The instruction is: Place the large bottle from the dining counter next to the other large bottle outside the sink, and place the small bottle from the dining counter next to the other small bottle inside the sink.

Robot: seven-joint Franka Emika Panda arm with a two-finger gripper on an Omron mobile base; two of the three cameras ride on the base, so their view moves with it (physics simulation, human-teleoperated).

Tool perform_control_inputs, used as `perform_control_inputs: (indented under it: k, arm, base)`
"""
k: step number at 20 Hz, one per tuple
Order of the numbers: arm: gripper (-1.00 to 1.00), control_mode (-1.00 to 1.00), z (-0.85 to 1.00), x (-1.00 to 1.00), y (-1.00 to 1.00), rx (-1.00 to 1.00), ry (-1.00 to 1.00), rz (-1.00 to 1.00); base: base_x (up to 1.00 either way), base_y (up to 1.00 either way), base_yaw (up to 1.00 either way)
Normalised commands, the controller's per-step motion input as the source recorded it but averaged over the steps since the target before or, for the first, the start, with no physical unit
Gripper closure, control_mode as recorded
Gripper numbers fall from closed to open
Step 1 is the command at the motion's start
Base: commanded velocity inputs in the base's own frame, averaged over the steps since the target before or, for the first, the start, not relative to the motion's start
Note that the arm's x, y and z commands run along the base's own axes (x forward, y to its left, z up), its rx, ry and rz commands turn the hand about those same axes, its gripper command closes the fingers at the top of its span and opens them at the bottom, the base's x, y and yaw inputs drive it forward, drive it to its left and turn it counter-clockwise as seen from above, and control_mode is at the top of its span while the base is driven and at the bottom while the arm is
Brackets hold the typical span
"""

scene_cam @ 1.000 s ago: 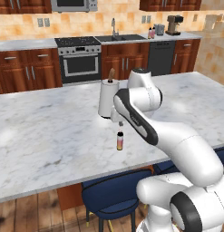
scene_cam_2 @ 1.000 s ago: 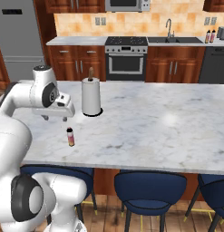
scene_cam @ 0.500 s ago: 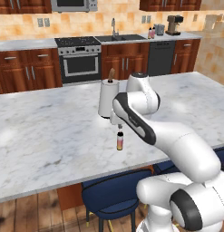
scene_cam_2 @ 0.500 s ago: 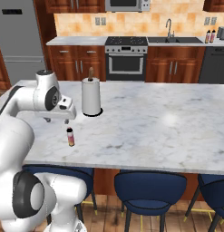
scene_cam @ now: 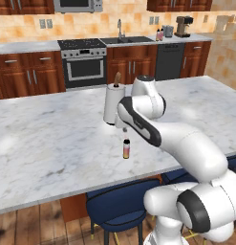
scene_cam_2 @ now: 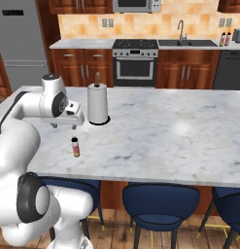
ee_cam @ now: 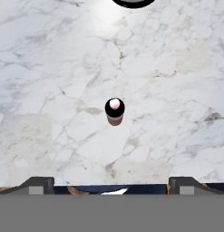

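The small bottle (scene_cam: 126,149) stands upright on the dining counter (scene_cam: 52,143), long axis vertical, near its front edge and just in front of the paper towel roll (scene_cam: 113,103). The hand view looks straight down on its dark cap. The gripper (scene_cam_2: 66,126) hangs above it, fingers spread wide and empty, having shifted slightly since earlier.

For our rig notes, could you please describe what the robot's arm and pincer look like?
The arm is glossy white with rounded segments and dark bands at the joints. The pincer has a white boxy body with two small dark finger tips. No cables are visible.
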Motion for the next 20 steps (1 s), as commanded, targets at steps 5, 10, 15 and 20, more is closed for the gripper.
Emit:
perform_control_inputs:
  k: [5,10,15,20]
  arm:
    - [-1.0,-1.0,-0.03,0.08,0.0,0.0,-0.05,0.0]
    - [-1.0,-1.0,-0.03,0.01,0.0,0.0,-0.03,0.03]
    - [-1.0,-1.0,-0.18,0.08,0.0,0.0,0.0,0.03]
    - [-1.0,-1.0,-0.23,0.26,0.0,0.0,0.0,0.01]
  base:
    - [0.0,0.0,0.0]
    - [0.0,0.0,0.0]
    - [0.0,0.0,0.0]
    - [0.0,0.0,0.0]
